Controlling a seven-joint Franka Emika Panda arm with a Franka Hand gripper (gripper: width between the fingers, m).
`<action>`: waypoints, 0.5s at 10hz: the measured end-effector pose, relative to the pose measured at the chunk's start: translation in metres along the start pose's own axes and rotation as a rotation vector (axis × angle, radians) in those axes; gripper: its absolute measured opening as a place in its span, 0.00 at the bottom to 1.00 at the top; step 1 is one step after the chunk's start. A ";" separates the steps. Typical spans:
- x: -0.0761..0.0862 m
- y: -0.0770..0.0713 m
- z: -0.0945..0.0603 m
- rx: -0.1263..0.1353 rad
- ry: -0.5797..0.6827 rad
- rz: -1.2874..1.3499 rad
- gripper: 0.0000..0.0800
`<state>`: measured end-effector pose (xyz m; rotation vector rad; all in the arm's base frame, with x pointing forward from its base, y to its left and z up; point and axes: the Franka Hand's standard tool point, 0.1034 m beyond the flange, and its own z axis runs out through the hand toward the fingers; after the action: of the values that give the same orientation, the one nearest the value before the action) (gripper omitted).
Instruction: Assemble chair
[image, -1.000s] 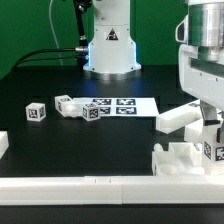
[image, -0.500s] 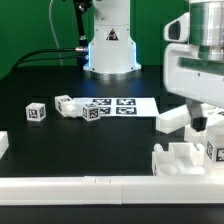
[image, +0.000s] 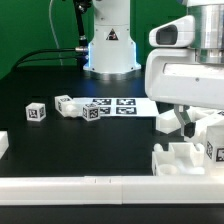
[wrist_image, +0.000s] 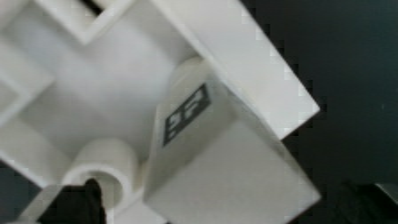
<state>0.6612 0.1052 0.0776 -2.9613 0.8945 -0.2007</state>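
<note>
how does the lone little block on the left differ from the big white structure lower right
Size: the lone block is small, the chair structure far larger. Shape: the block is cube-like; the structure joins several slabs and bars. Place: the block stands alone on the table at the exterior view's left; the structure sits beside the border rail at its right. Both are white with black-and-white tags.
</note>
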 end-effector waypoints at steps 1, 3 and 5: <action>-0.001 -0.001 0.000 -0.012 0.008 -0.227 0.81; -0.001 -0.005 -0.002 -0.029 0.005 -0.515 0.81; -0.001 -0.004 -0.001 -0.030 0.005 -0.474 0.81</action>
<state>0.6623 0.1085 0.0791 -3.1496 0.1815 -0.2077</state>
